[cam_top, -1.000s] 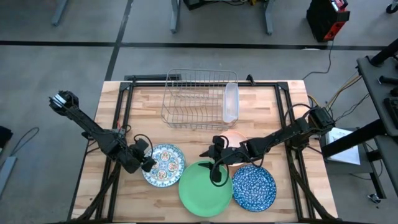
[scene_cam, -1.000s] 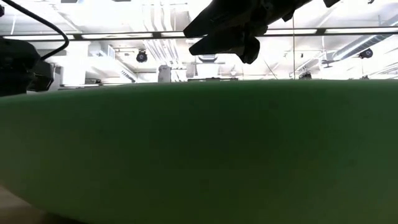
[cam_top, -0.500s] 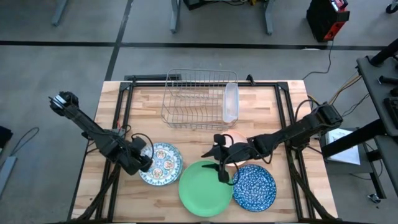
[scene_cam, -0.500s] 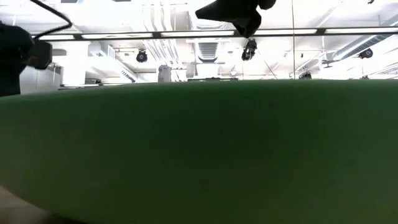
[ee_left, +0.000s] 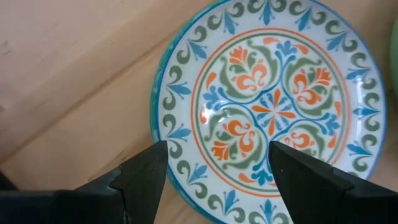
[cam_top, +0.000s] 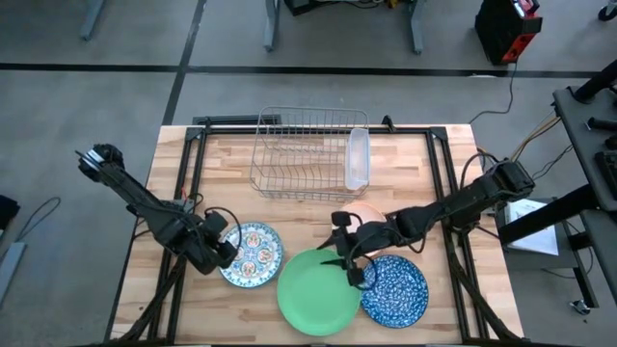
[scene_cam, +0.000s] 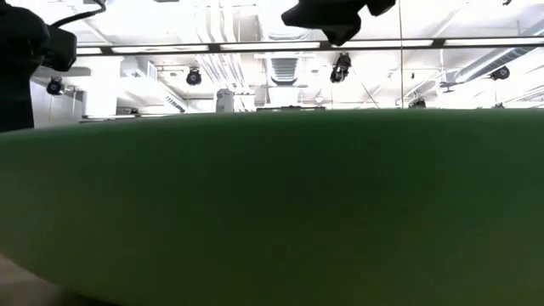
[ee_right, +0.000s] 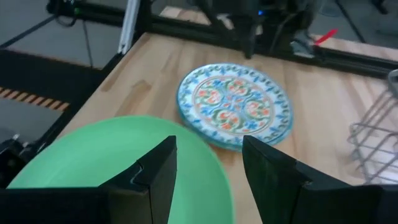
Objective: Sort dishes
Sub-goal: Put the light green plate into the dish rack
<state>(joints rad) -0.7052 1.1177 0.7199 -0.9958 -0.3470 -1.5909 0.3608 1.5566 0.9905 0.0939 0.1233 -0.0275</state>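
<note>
Three plates lay in a row along the lower middle of the high view: a floral plate point(cam_top: 253, 254) on the left, a large green plate point(cam_top: 313, 297) in the centre and a blue speckled plate point(cam_top: 396, 289) on the right. A peach bowl point(cam_top: 370, 214) sat just above them, partly hidden by the right arm. A wire rack point(cam_top: 301, 154) stood in the upper middle of the wooden table point(cam_top: 222, 169), with a clear tray point(cam_top: 358, 159) at its right side.

The left gripper point(ee_left: 216, 167) hovered over the left edge of the floral plate, its jaws spread wide with the rim showing between them. The right gripper point(ee_right: 205, 171) hung above the seam between the green and blue plates, jaws also spread and holding nothing; its wrist view looked across the green plate toward the floral one.

In the low view the green plate filled about the lower two thirds of the frame, with dark arm parts along the top edge.
</note>
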